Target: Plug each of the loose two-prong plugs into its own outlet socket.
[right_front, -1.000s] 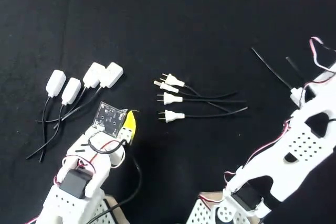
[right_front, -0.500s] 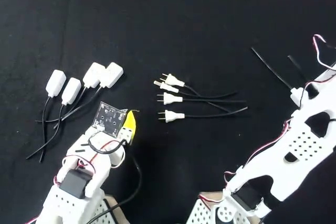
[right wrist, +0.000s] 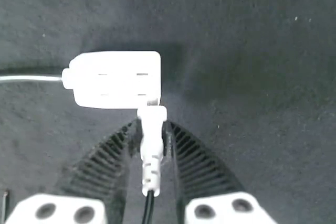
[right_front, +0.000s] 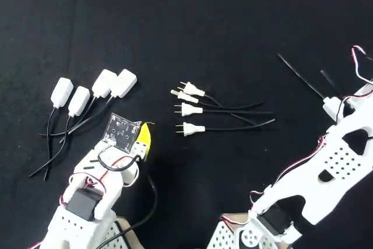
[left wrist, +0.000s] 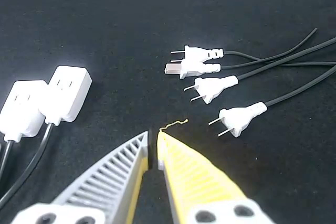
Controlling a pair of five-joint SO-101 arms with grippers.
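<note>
Several loose white two-prong plugs [right_front: 191, 109] with black cords lie mid-table, shown closer as plugs [left wrist: 215, 86] in the left wrist view. Several white sockets [right_front: 93, 91] lie at the left, two of those sockets [left wrist: 65, 97] close to the left gripper. My left gripper [left wrist: 153, 142] is shut and holds nothing, hovering short of the plugs, its yellow finger [right_front: 143, 135] visible from above. My right gripper [right wrist: 152, 128] is shut on a white plug [right wrist: 151, 142] whose front is pressed against a white socket [right wrist: 116, 78]; its prongs are hidden. That socket [right_front: 332, 108] lies at the right edge.
The black tablecloth [right_front: 233, 39] covers the whole table. One thin black cord runs from the right-hand socket toward the back. A stray yellow thread [left wrist: 174, 124] lies just ahead of the left gripper's tips. Behind the plugs there is open cloth.
The right arm has drifted slightly toward the near right, and the socket and its cord shifted a little with it. The left arm and the loose plugs have stayed put.
</note>
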